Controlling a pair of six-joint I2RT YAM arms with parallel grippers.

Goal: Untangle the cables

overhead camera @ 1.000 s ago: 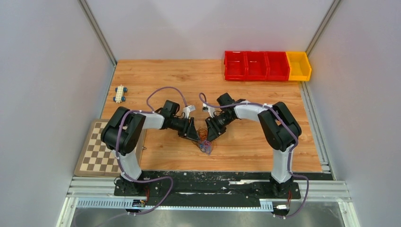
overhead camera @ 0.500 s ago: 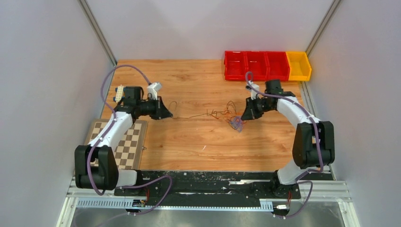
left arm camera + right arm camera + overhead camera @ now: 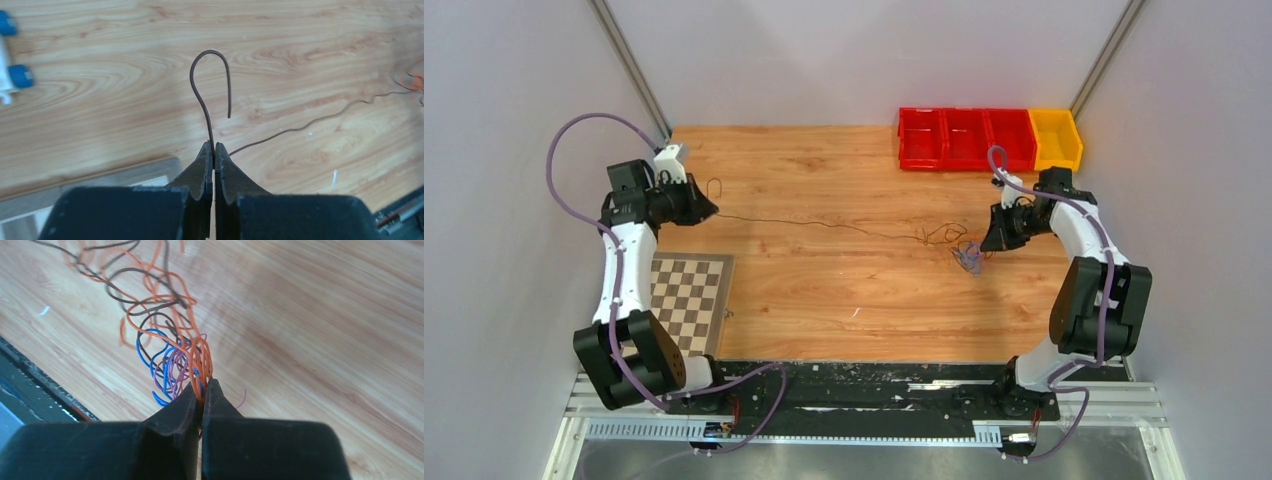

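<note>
**Between the two arms, one brown wire (image 3: 824, 224) is drawing out of the cables (image 3: 199, 365)**

At the left gripper (image 3: 213, 150) the jaws are pressing fully together and pinching the brown wire just below its end. The free tip is curling up beyond the fingertips in a small hook. The right gripper (image 3: 202, 390) is clamping just as tightly on a sheaf of orange strands at the base of the cables, with blue, purple and dark loops spilling out in front of the fingertips and hanging just over the table (image 3: 844, 300).

A second ago both grippers were meeting nose to nose over the bundle near the front middle of the table. Now they are standing well apart, the left near the far left corner and the right near the right edge below the red bins (image 3: 964, 140). The brown wire is running between them as one long, nearly straight line with only slight waves.

That is reading as real progress: this strand is sliding free along most of its length instead of dragging the knot along. The remaining snarl is sitting right at the right gripper, and the last curls of the brown wire seem to be still threading through it. Whether it is fully free is too fine to tell.

Further out, a toy car (image 3: 10, 75) is lying just left of the left gripper, and the chessboard (image 3: 686, 300) is lying nearer the arm bases, both clear of the wire.
</note>
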